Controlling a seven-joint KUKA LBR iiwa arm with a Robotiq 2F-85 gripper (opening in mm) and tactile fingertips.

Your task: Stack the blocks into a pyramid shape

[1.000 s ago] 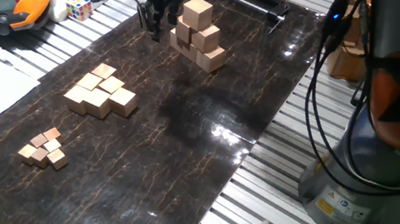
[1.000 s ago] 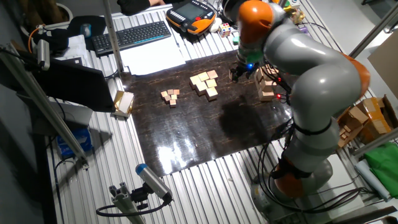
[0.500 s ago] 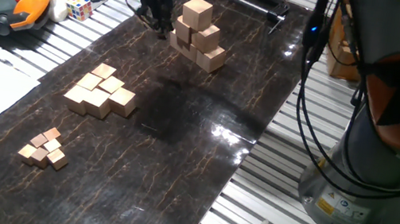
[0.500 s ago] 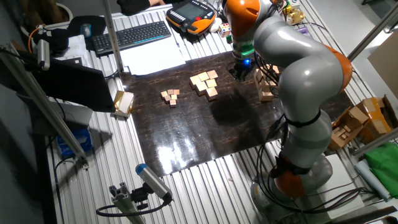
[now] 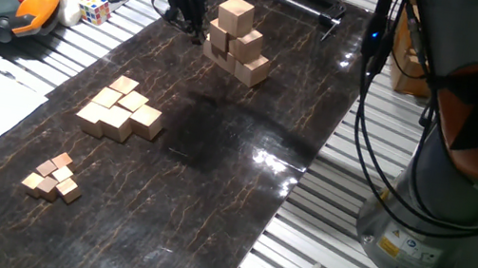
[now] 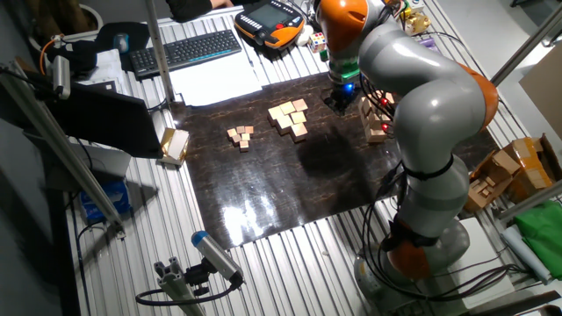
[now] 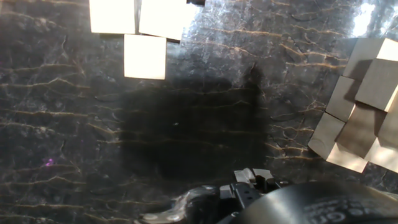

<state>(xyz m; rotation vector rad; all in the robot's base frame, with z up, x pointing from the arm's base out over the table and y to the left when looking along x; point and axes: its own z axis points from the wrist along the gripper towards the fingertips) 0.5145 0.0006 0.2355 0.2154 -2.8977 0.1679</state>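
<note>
Leaving aside the pincer's fingers, nothing shifts since half a second ago; earlier the pincer [image 5: 183, 21] swung left. Blocks [image 5: 120, 110] lie clustered on the dark surface [image 5: 214, 169], nearer than the taller stack [image 5: 237, 41] just right of the pincer, whose opening I cannot tell.

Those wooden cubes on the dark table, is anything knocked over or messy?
Nothing looks toppled. The mid-sized light-tan wooden cubes sit in a loose, slightly skewed cluster, not yet a pyramid. The taller stack of bigger wooden cubes stands intact beside the black gripper.
</note>
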